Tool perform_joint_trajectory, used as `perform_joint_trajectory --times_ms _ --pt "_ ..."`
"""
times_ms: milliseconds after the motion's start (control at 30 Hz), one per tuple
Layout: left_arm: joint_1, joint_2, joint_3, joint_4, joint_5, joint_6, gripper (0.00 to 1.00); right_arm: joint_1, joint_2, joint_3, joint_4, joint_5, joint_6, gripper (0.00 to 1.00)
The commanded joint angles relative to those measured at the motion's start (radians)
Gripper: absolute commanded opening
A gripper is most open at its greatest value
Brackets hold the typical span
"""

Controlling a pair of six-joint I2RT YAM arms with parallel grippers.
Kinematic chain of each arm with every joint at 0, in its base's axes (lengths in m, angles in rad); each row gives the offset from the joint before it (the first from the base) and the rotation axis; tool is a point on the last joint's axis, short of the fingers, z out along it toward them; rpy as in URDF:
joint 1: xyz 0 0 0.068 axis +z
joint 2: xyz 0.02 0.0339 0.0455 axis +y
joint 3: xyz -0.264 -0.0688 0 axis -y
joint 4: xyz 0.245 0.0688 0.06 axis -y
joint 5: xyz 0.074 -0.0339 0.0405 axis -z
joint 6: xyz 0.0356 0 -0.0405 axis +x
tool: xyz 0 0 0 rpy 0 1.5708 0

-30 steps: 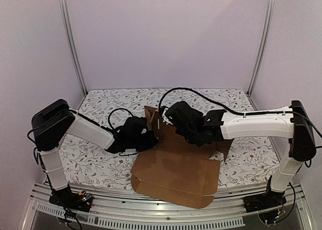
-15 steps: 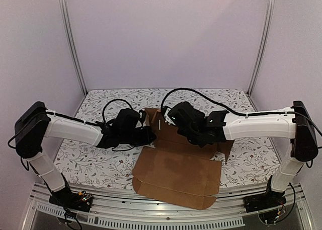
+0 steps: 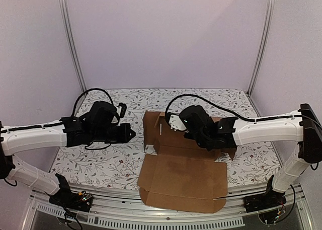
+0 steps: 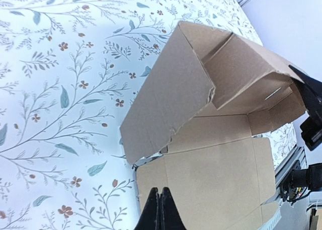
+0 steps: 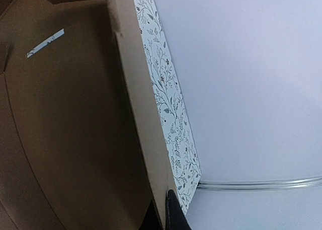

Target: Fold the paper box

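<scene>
- The paper box (image 3: pixel 181 177) lies near the middle of the floral worktop (image 3: pixel 100 162). Its large flat panel is spread toward the near edge and reaches that edge.
- At the far end of the box the walls stand up, and the left-hand flap is upright. A narrow slot (image 5: pixel 45 43) is cut through one raised panel.
- The left hand (image 3: pixel 129 133) is closed, with its fingertips pressed together and nothing between them. It hangs above the worktop to the left of the box and is not touching it. In its wrist view the tips point toward the flat panel's left edge.
- The right hand (image 5: pixel 167 206) is closed and sits over the raised far section of the box. In its wrist view the fingertips meet the edge of an upright wall.
- I cannot tell whether cardboard is pinched between the right fingertips or only touches them.
</scene>
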Motion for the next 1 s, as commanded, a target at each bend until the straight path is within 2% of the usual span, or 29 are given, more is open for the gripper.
perform_joint_trajectory --times_ms 0,100,200,267,433,667,967 --pt "-0.015 -0.105 -0.037 -0.138 -0.067 0.039 0.01 -0.007 -0.016 -0.076 0.021 -0.117 -0.12 0.0" --pt "-0.009 -0.142 -0.052 -0.141 -0.105 0.063 0.05 -0.007 -0.031 -0.116 0.054 -0.188 -0.191 0.0" --pt "0.022 -0.13 -0.056 -0.11 -0.092 0.09 0.04 -0.008 -0.066 -0.16 0.096 -0.251 -0.245 0.0" --pt "0.059 -0.118 -0.071 -0.057 -0.032 0.097 0.0 -0.008 -0.092 -0.183 0.124 -0.275 -0.28 0.0" --pt "0.145 -0.057 -0.101 0.1 0.135 0.098 0.0 -0.003 -0.134 -0.205 0.132 -0.33 -0.292 0.0" --pt "0.164 0.064 -0.092 0.272 0.353 0.104 0.0 0.02 -0.155 -0.211 0.174 -0.302 -0.315 0.0" --pt "0.165 0.096 -0.148 0.387 0.503 0.086 0.0 0.027 -0.173 -0.181 0.211 -0.24 -0.324 0.0"
